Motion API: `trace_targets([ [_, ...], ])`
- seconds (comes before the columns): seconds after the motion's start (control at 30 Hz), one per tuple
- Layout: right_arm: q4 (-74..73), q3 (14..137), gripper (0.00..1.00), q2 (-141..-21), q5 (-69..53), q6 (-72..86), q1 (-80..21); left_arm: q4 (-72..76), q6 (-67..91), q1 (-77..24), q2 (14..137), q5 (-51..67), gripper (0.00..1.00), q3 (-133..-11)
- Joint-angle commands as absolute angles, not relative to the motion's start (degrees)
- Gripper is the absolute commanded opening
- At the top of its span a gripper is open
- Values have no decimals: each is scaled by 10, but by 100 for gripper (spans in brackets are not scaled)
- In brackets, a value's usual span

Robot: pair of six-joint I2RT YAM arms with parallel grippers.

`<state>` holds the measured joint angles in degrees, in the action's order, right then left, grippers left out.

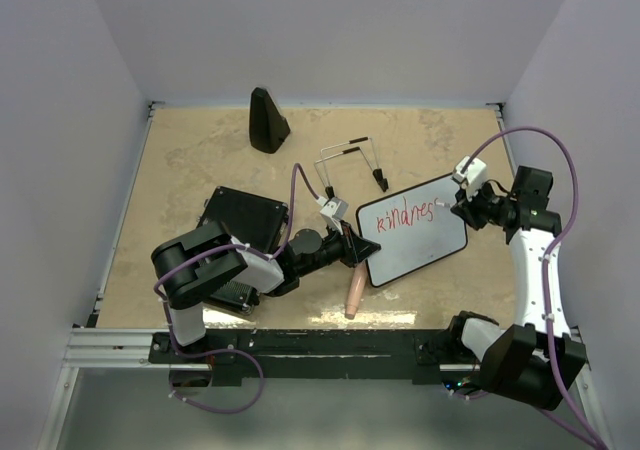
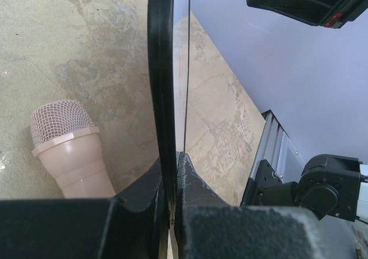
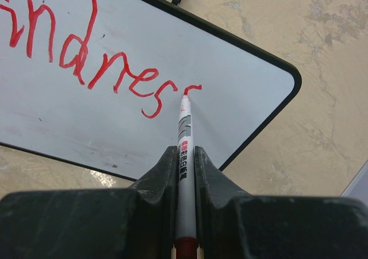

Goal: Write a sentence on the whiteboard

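At the right end of the small white rectangular whiteboard with rounded corners and a thin black frame (image 3: 247, 69), the right gripper (image 3: 184, 152) is closed tight on a slim white marker pen with grey and red print (image 3: 184, 126). Its two black fingers pinch the barrel from either side. The pen's tip touches the board's surface at the start of a short red curl, just after the red handwritten letters "kindnes".

At the board's opposite short edge, the left gripper (image 2: 171, 161) is clamped shut on the black frame. The wrist view shows the board edge-on, with the rim squeezed between the fingers. The board does not lie flat on the table; it is held up off it.

Just beside the board's near-left corner lies a pale pink plastic microphone with a mesh head (image 2: 66, 147), resting on the mottled beige tabletop (image 1: 190, 160). Left of the board, partly under the left arm, sits a flat black ribbed case (image 1: 245, 215). Just beyond the board's far edge lies a bent black wire stand (image 1: 345, 155) — and well beyond that, to the far left, a black cone-shaped object (image 1: 267, 122) stands upright.
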<state>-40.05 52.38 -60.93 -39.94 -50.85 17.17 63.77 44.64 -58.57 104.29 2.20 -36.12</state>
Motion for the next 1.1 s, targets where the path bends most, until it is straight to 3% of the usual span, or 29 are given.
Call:
trace_targets([
  [0.0,-384,511,0,-607,-371,-493,171,653,411,-592,1052,39,0,-367],
  [0.47,-454,519,0,-633,-411,-560,171,650,411,-592,1054,39,0,-370],
  [0.8,-510,606,0,-551,-409,-536,171,642,410,-592,1053,34,0,-371],
  [1.07,-508,597,0,-526,-437,-521,172,615,397,-592,1032,26,0,-374],
])
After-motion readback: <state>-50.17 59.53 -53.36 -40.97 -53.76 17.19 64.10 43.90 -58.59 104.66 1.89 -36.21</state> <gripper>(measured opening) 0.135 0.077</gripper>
